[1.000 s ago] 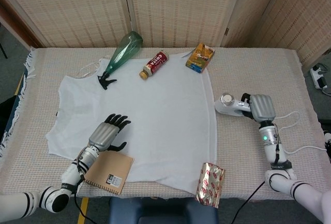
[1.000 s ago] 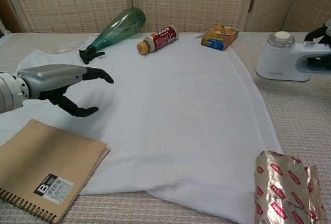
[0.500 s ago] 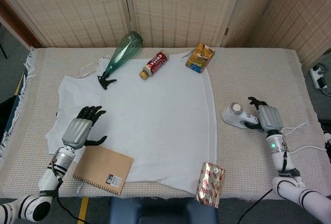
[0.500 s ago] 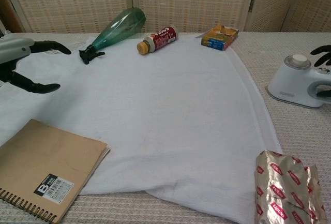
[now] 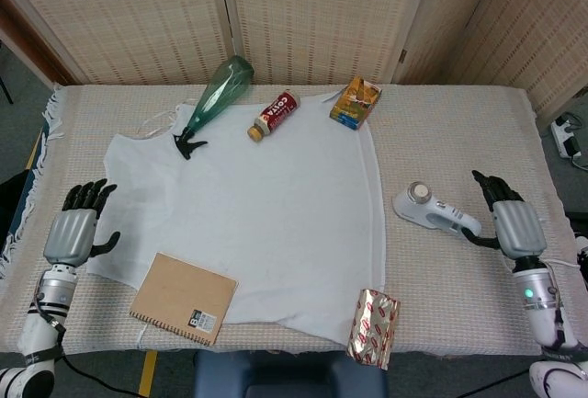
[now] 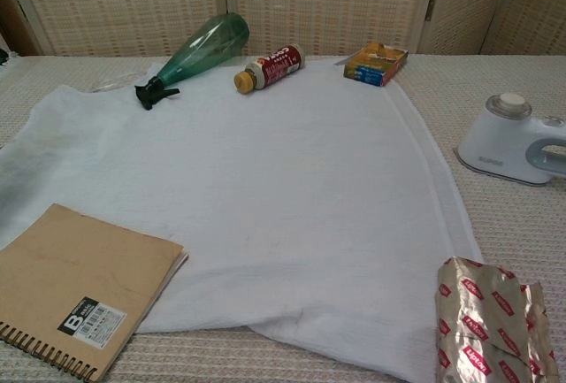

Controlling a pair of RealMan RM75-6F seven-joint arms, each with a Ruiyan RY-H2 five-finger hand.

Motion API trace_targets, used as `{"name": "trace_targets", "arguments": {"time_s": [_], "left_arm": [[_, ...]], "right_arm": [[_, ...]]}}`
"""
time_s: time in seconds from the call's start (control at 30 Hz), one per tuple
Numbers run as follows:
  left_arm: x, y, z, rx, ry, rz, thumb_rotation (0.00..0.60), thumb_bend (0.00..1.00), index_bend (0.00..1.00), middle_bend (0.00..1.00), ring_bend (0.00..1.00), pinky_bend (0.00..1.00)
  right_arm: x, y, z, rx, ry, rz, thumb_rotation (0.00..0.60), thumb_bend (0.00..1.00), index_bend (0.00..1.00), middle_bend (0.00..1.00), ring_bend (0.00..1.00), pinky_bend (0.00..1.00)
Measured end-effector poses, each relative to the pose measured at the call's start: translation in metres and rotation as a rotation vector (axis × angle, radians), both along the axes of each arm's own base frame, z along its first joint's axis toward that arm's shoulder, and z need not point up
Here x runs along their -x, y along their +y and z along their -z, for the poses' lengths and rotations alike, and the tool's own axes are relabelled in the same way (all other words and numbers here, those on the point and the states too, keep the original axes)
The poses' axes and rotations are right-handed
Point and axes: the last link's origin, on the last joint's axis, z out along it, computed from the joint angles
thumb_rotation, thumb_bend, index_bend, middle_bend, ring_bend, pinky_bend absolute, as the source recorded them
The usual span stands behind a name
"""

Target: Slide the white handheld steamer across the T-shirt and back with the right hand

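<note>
The white handheld steamer lies on the woven tablecloth just right of the T-shirt; the chest view shows the steamer at the right edge. The white T-shirt is spread flat across the middle of the table, and the T-shirt fills most of the chest view. My right hand hovers right of the steamer's handle with fingers spread, holding nothing. My left hand is off the shirt's left edge, fingers apart, empty. Neither hand appears in the chest view.
A green spray bottle, a brown drink bottle and a yellow box lie along the shirt's far edge. A brown spiral notebook overlaps its near left corner. A foil snack bag sits at the near right.
My right hand let go of the steamer, which now lies on the table, and drew back to the right. My left hand pulled off the shirt toward the left table edge.
</note>
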Motion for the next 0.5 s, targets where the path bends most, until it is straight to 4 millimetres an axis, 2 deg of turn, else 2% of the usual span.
{"name": "trace_targets", "arguments": {"time_s": [0.17, 0.3, 0.4, 0.5], "left_arm": [[0.018, -0.024, -0.018, -0.105, 0.006, -0.021, 0.600, 0.29, 0.13, 0.09, 0.03, 0.00], [0.030, -0.050, -0.024, -0.130, 0.005, -0.034, 0.600, 0.21, 0.11, 0.09, 0.02, 0.00], [0.035, -0.069, -0.026, -0.145, 0.002, -0.039, 0.600, 0.20, 0.11, 0.09, 0.02, 0.00], [0.037, -0.086, -0.028, -0.167, 0.010, -0.033, 0.600, 0.20, 0.12, 0.09, 0.02, 0.00]], "right_arm": [[0.000, 0.043, -0.022, 0.064, 0.022, -0.006, 0.600, 0.24, 0.08, 0.23, 0.16, 0.33], [0.008, 0.078, -0.029, 0.087, 0.033, 0.034, 0.600, 0.14, 0.03, 0.23, 0.16, 0.33], [0.012, 0.096, -0.030, 0.088, 0.019, 0.063, 0.593, 0.10, 0.01, 0.23, 0.14, 0.33], [0.014, 0.105, -0.031, 0.083, -0.010, 0.078, 0.590, 0.10, 0.01, 0.23, 0.14, 0.33]]}}
